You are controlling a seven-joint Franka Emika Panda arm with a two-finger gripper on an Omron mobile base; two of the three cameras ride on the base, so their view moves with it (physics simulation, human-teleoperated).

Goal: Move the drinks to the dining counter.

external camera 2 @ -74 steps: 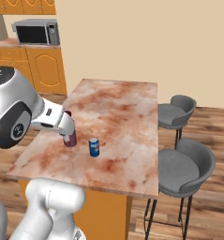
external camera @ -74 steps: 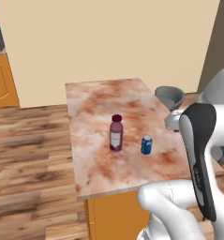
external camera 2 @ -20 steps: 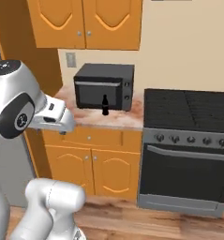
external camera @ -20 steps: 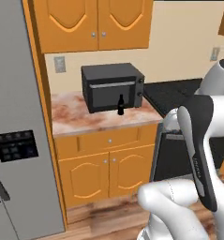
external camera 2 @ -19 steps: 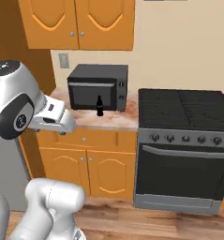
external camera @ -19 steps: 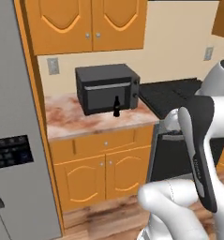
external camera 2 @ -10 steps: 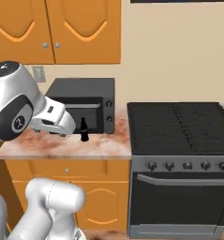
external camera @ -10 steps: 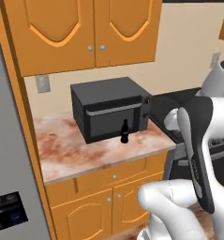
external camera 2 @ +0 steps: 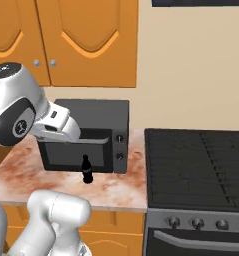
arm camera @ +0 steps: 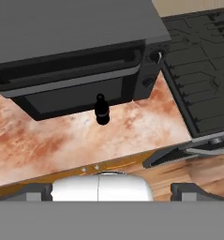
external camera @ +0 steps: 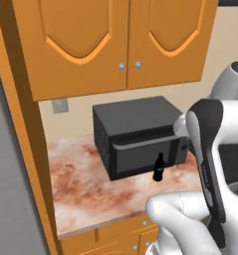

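Observation:
A small black drink bottle [external camera: 159,168] [external camera 2: 86,170] [arm camera: 102,110] stands upright on the marbled worktop [external camera: 90,191] [external camera 2: 21,175] [arm camera: 57,143], just in front of the door of a black microwave [external camera: 135,134] [external camera 2: 88,135] [arm camera: 71,51]. My gripper [arm camera: 114,191] hangs above and in front of the worktop's edge, well short of the bottle. It is open wide, with nothing between its dark fingertips [arm camera: 38,190]. The dining counter is out of view.
Orange wall cabinets [external camera: 115,45] [external camera 2: 66,40] hang low over the microwave. A black stove [external camera 2: 196,170] [arm camera: 197,70] adjoins the worktop on the right. A tall grey fridge side [external camera: 11,174] and an orange panel close off the left. Bare worktop lies left of the bottle.
The whole picture has shifted as the base drove closer to the worktop, so the microwave and bottle now look larger and nearer. The bottle has not moved. The gripper stays open.

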